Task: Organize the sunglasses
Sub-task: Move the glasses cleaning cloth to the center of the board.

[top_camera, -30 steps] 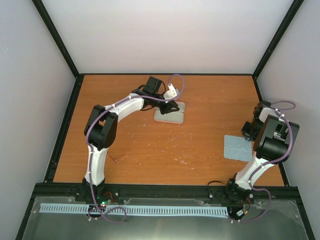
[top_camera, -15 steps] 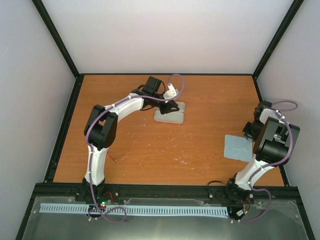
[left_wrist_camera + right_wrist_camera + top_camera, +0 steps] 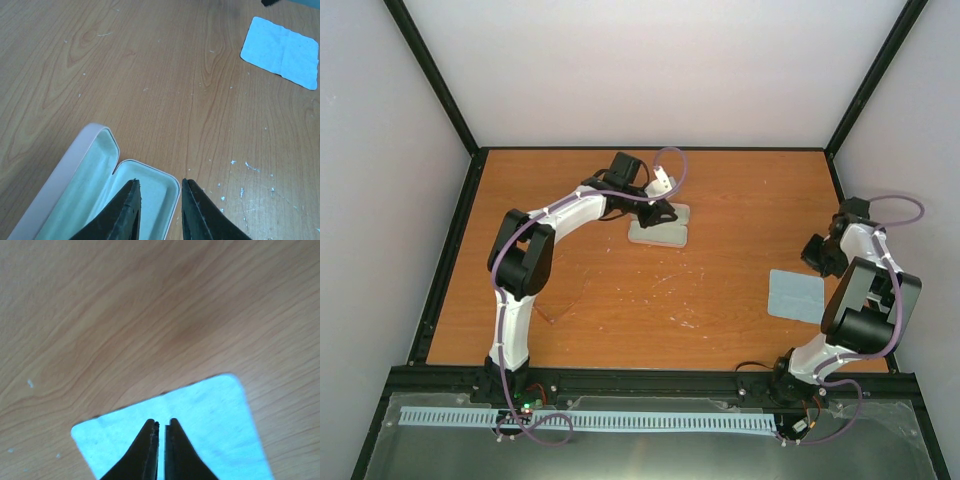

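Left fingers (image 3: pixel 131 210) over case (image 3: pixel 95 170), sunglasses (image 3: pixel 556 312) well apart

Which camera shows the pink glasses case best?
The left wrist view: the case lies open, close up, its pale green lining showing. The top view shows it small, partly under the left pincer. The right wrist view shows none of it.

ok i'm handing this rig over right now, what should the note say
Left gripper: open, empty, hovering over the open pink case at the far middle of the table.
Right gripper: shut, holding nothing, above the blue cloth lying flat on the right.
Sunglasses: faint against the wood, on the near-left part of the table, apart from the case.
Done: case open; the lining that shows is bare.
Left: pick up the sunglasses, put them in the case, probably close it.
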